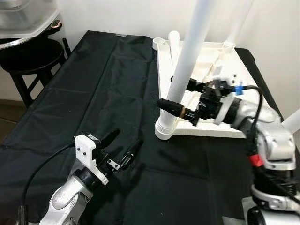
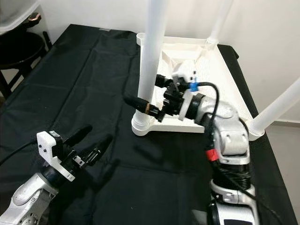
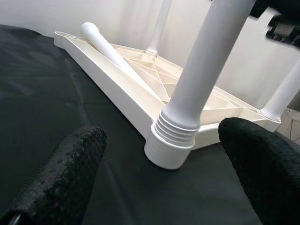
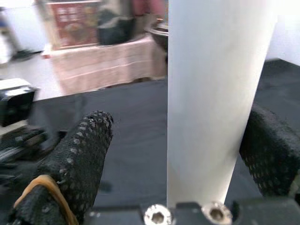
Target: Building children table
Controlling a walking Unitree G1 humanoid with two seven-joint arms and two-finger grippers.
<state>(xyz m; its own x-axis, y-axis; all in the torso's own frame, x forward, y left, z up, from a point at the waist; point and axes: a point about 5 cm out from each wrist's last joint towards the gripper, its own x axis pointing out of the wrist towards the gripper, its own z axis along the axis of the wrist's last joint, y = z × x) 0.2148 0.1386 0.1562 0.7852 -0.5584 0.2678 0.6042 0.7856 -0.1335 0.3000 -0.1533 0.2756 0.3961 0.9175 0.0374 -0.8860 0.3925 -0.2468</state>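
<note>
Table leg (image 1: 187,56) between right claw (image 1: 180,98) fingers

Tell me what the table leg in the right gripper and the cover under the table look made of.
Table leg: probably moulded plastic, smooth matte white, with ribbed threads at its socket. Cover: black cloth, judging by its creases and folds. Right gripper straddles the leg, fingers apart.
</note>
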